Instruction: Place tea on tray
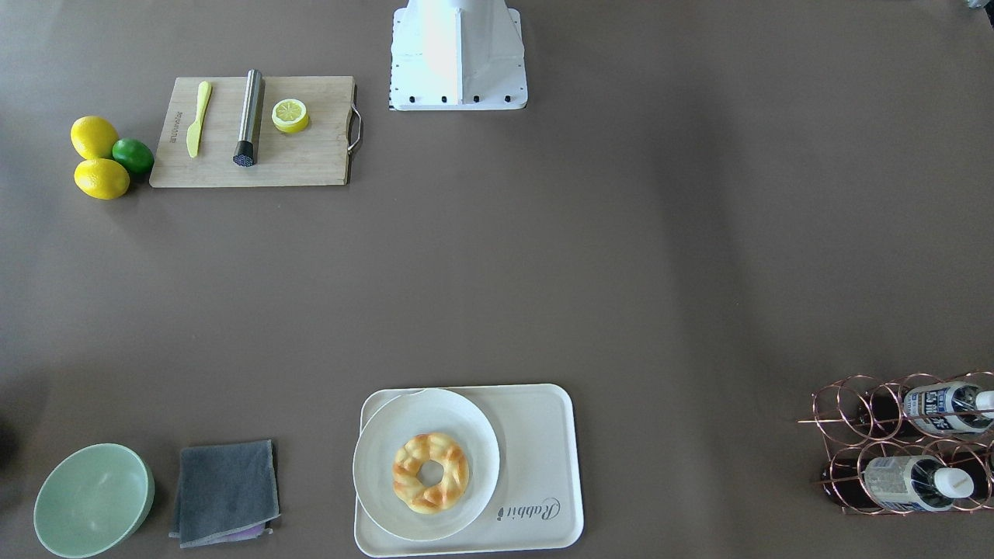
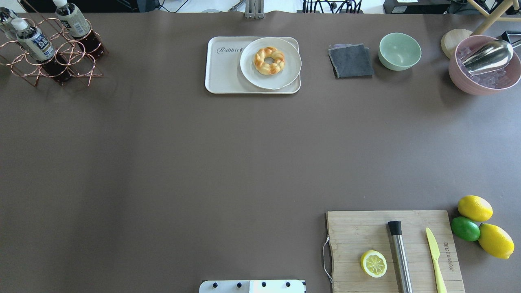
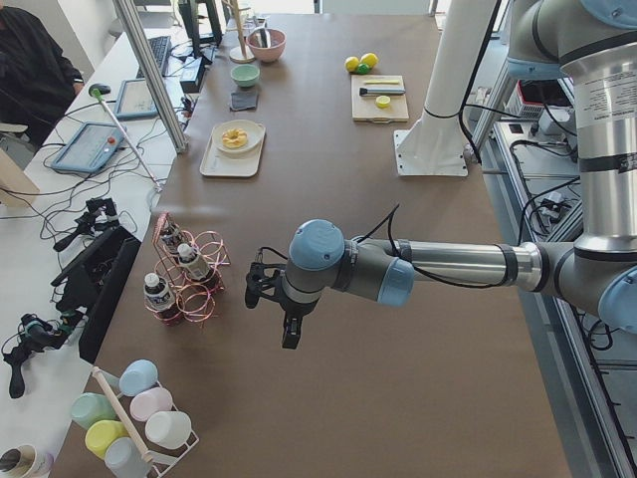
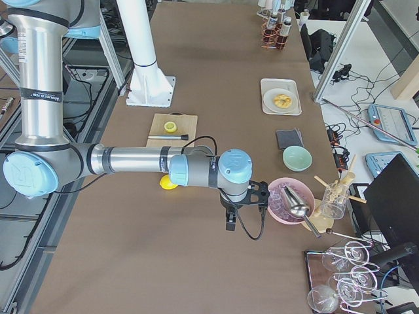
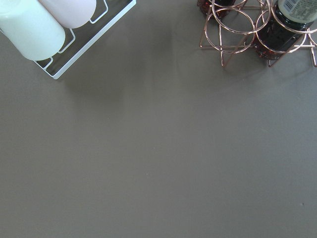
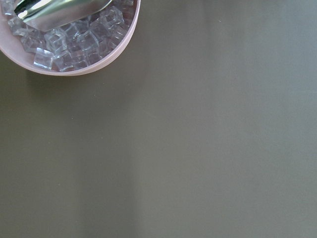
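Observation:
The tea (image 1: 943, 407) with the navy-print label lies in a copper wire rack (image 1: 854, 404) at the table's far left corner; it also shows in the overhead view (image 2: 34, 40). A paler-labelled bottle (image 1: 905, 483) lies beside it. The cream "Rabbit" tray (image 1: 543, 435) holds a white plate (image 1: 435, 415) with a braided bread ring (image 1: 430, 472). My left gripper (image 3: 290, 337) hangs above bare table near the rack; it is open. My right gripper (image 4: 230, 222) hangs near a pink ice bowl (image 4: 288, 199); it is open too.
A wooden cutting board (image 2: 358, 228) carries a lemon half (image 2: 373, 263), a steel muddler (image 2: 401, 256) and a yellow knife (image 2: 435, 256). Lemons (image 2: 474, 208) and a lime (image 2: 465, 228) lie beside it. A grey cloth (image 2: 351, 60) and a green bowl (image 2: 399, 51) sit right of the tray.

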Robot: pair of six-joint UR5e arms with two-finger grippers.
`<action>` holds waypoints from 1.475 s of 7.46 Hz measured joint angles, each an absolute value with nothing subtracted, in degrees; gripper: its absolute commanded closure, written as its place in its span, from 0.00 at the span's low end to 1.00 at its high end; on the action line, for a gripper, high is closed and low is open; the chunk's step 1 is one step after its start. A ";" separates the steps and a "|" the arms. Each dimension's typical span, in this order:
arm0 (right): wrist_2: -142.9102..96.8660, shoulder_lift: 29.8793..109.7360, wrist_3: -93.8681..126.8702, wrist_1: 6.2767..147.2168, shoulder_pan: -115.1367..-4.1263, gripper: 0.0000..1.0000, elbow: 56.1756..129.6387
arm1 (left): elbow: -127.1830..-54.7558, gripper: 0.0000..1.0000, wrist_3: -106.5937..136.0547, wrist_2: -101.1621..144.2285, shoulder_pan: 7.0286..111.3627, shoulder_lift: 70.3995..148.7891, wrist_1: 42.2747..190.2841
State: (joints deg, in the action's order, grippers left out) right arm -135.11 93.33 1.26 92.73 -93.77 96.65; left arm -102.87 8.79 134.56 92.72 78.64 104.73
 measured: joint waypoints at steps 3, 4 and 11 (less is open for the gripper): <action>-135.10 93.04 1.48 92.76 -93.78 0.00 96.63 | -102.76 0.02 8.79 134.53 92.72 78.82 104.94; -135.09 92.86 1.64 92.78 -93.78 0.00 96.59 | -102.62 0.02 8.79 134.49 92.72 78.99 105.26; -135.11 92.87 1.76 92.45 -93.73 0.00 96.25 | -100.83 0.02 7.33 134.40 92.14 76.95 110.55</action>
State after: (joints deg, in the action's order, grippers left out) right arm -135.11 92.87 1.76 92.45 -93.73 96.25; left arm -100.83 7.33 134.40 92.14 76.95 110.55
